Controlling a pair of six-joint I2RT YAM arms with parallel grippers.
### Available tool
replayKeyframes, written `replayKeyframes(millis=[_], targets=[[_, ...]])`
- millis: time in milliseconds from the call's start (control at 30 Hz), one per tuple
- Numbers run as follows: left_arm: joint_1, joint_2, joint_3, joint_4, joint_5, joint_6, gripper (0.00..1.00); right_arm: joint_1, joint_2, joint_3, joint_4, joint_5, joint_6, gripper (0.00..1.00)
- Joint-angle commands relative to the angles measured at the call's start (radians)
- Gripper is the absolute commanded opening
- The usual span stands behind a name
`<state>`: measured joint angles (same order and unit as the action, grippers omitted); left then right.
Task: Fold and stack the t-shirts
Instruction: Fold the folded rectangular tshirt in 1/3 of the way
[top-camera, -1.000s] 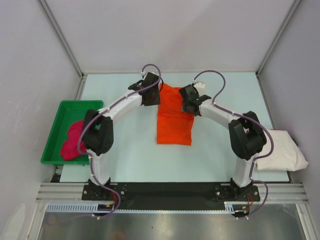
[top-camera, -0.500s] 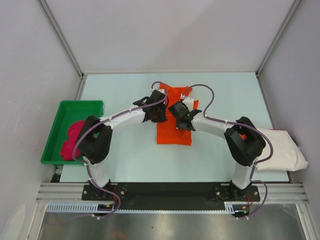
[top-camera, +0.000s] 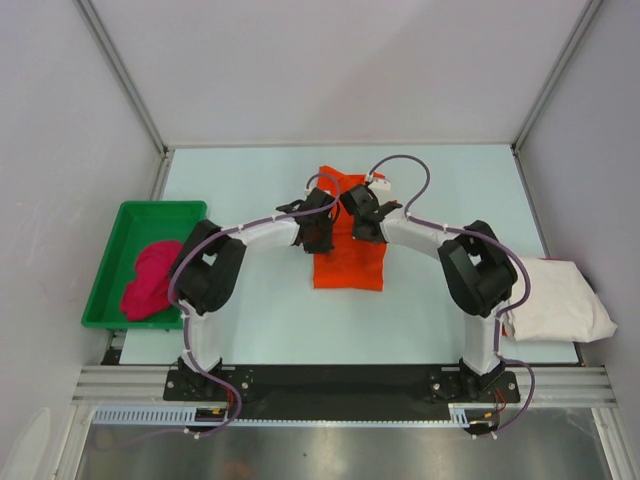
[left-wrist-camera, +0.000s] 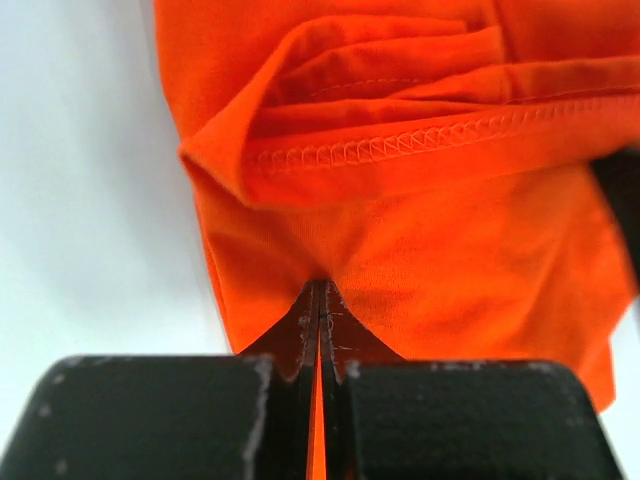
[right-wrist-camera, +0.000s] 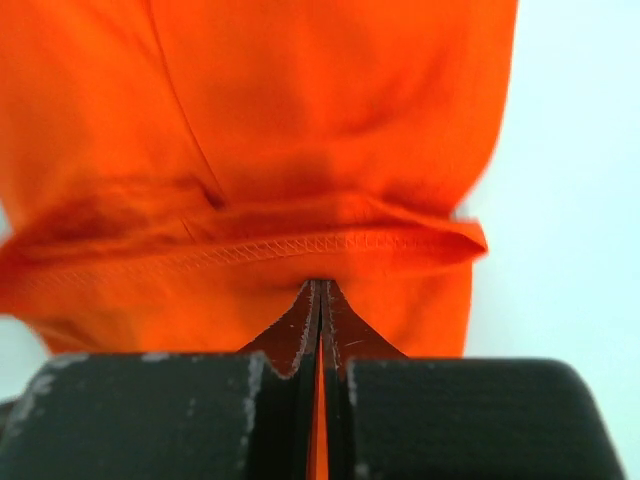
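Note:
The orange t-shirt (top-camera: 348, 265) lies folded into a long strip at the middle of the table. My left gripper (top-camera: 320, 234) is on its left edge and my right gripper (top-camera: 362, 224) is on its right edge, close together over the strip's middle. In the left wrist view the left gripper (left-wrist-camera: 320, 286) is shut on a pinch of orange cloth (left-wrist-camera: 440, 250) below a hemmed fold. In the right wrist view the right gripper (right-wrist-camera: 320, 286) is likewise shut on orange cloth (right-wrist-camera: 300, 120). The pink t-shirt (top-camera: 148, 280) lies bunched in the tray. The off-white t-shirt (top-camera: 558, 300) lies folded at the right.
The green tray (top-camera: 130, 232) stands at the table's left edge. The off-white shirt reaches over the table's right edge by the wall. Grey walls with metal posts close in the back and sides. The arm bases stand along the near edge.
Both grippers have come in from the shirt's far end toward its middle, drawn closer together and shut on the orange cloth.

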<state>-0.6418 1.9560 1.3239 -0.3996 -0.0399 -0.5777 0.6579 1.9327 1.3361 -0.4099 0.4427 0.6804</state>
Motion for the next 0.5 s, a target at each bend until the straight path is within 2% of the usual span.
replayKeyframes(millis=[0,267,367,467], targets=[[-0.002,0.018,0.035,0.002,0.014,-0.016,0.0,-0.029,0.048,0.081,0.016,-0.004,-0.01,0.0],[-0.002,0.034,0.044,-0.011,0.017,-0.011,0.0,-0.107,0.163,0.236,0.005,-0.022,-0.047,0.0],[-0.002,0.015,0.046,-0.021,-0.003,-0.013,0.01,-0.141,0.219,0.317,-0.049,-0.018,-0.045,0.0],[-0.002,-0.049,0.009,0.005,-0.029,-0.014,0.04,-0.132,0.132,0.273,0.018,0.01,-0.079,0.0]])
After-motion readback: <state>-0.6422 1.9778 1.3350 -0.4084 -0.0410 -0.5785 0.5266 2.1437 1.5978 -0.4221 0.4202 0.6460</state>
